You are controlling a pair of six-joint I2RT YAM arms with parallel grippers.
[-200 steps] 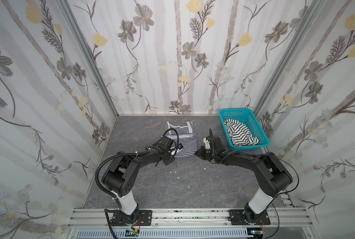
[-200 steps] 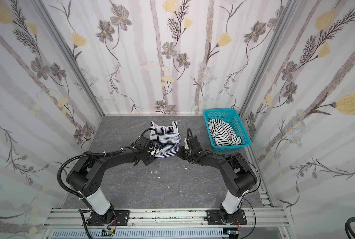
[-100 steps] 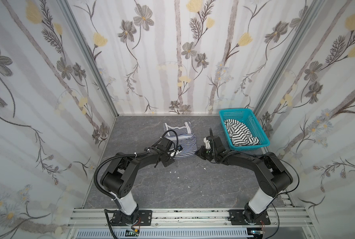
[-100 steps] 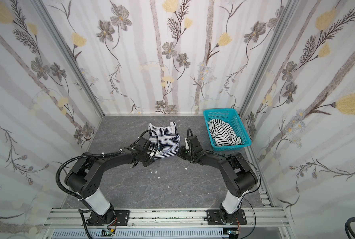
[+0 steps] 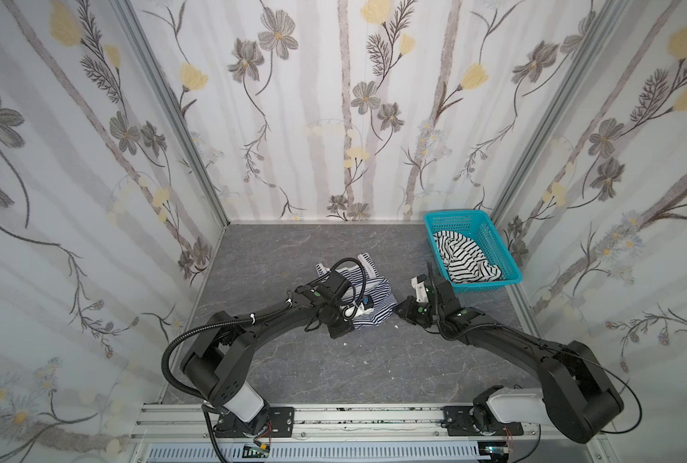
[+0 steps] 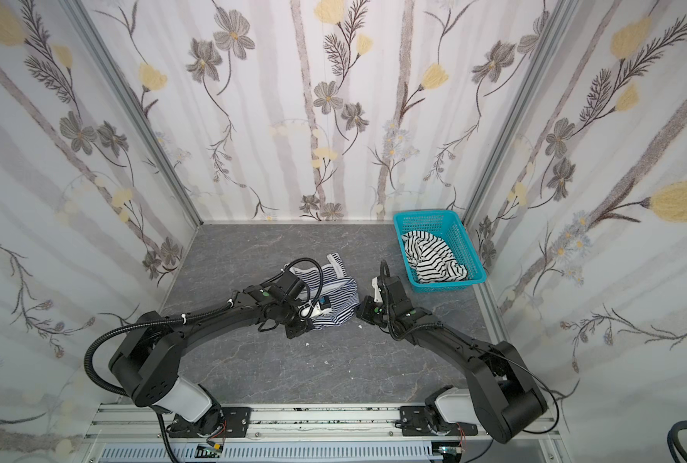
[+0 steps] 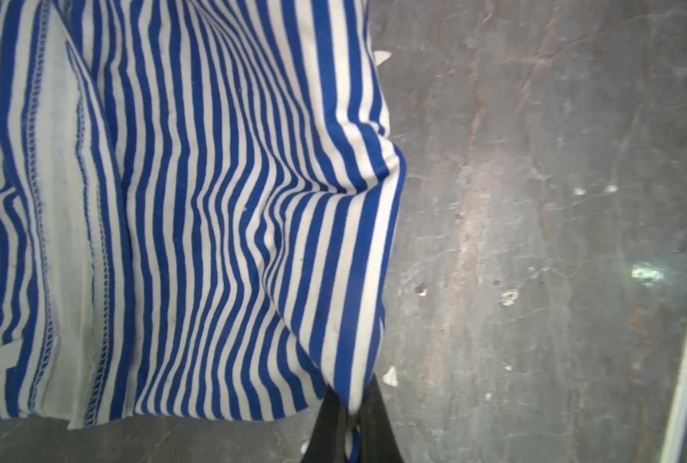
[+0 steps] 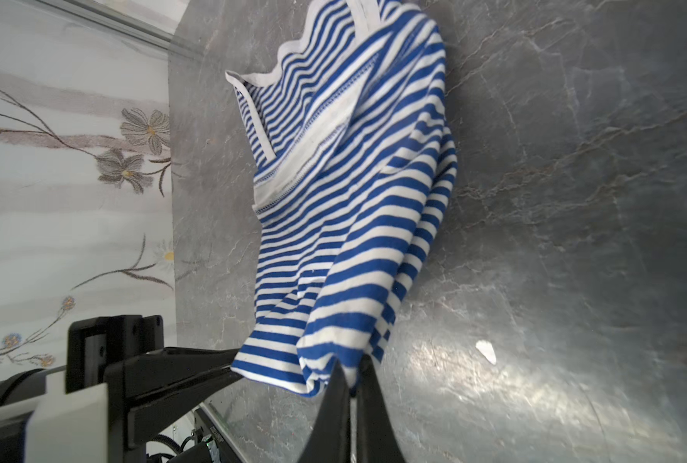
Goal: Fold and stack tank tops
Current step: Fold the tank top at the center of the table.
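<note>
Fabric is pinched at two corners. The fine-striped top [image 5: 376, 306] lies crumpled at the centre of both top views, on the grey marbled bench [image 5: 293, 248]. Its white-edged straps point toward the back wall.

The left hand [image 5: 348, 324] is closed on the top's lower-left hem corner. In the left wrist view its dark fingers [image 7: 380, 425] are shut tight, with a point of blue-and-white cloth caught between them. The right hand [image 5: 401, 312] is likewise closed, gripping the same top at its right edge. In the right wrist view the right hand [image 8: 352, 381] has its jaws pressed together on a bunched fold, and the fine-striped top [image 8: 354, 200] drapes away from them in soft ridges. That view also shows the left hand's finger reaching the neighbouring hem corner.

The wide-striped top [image 5: 464, 260] sits heaped inside the teal basket [image 5: 450, 218] at the right of the frame, against the back right corner and apart from both hands. A few white specks [image 5: 394, 326] dot the bench below the fine-striped top.
</note>
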